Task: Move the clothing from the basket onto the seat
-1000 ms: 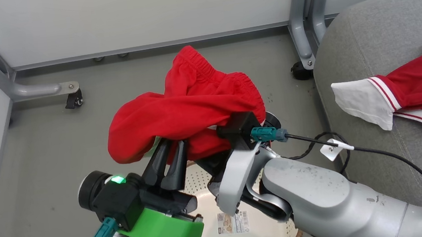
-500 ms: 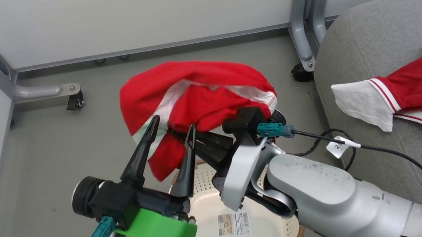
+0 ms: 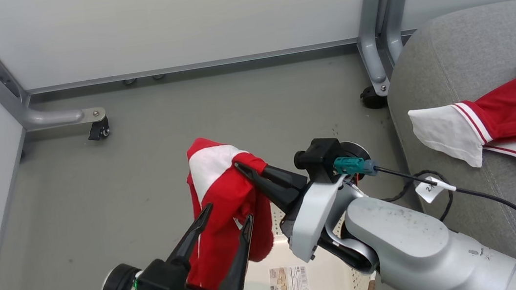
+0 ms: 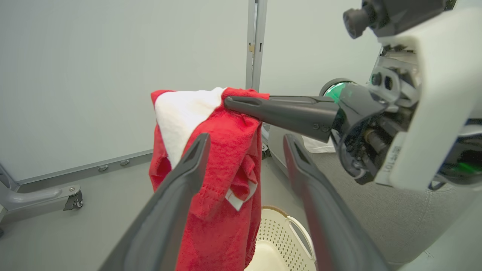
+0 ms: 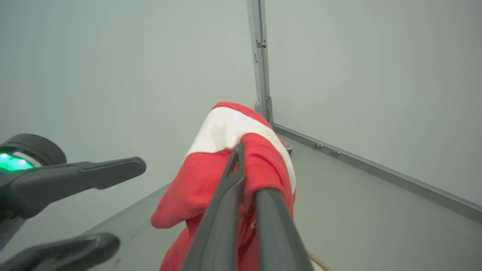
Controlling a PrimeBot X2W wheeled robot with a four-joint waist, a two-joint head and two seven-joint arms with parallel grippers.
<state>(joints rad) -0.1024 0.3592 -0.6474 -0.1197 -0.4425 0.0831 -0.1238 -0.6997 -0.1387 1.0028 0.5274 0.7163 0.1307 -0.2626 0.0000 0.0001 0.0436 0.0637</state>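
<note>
1. Your right gripper (image 3: 241, 167) has its two dark fingers pressed together, pinching the top fold of the smaller red piece (image 3: 223, 196).
2. Behind that pinch, its pale forearm (image 3: 398, 241) runs back to the lower right in the head view, with the wrist bent so the fingers point up and left.
3. Your left gripper (image 3: 229, 213) sits just below the pinch, tips upward, with its fingers spread wide and the hanging cloth between them.
</note>
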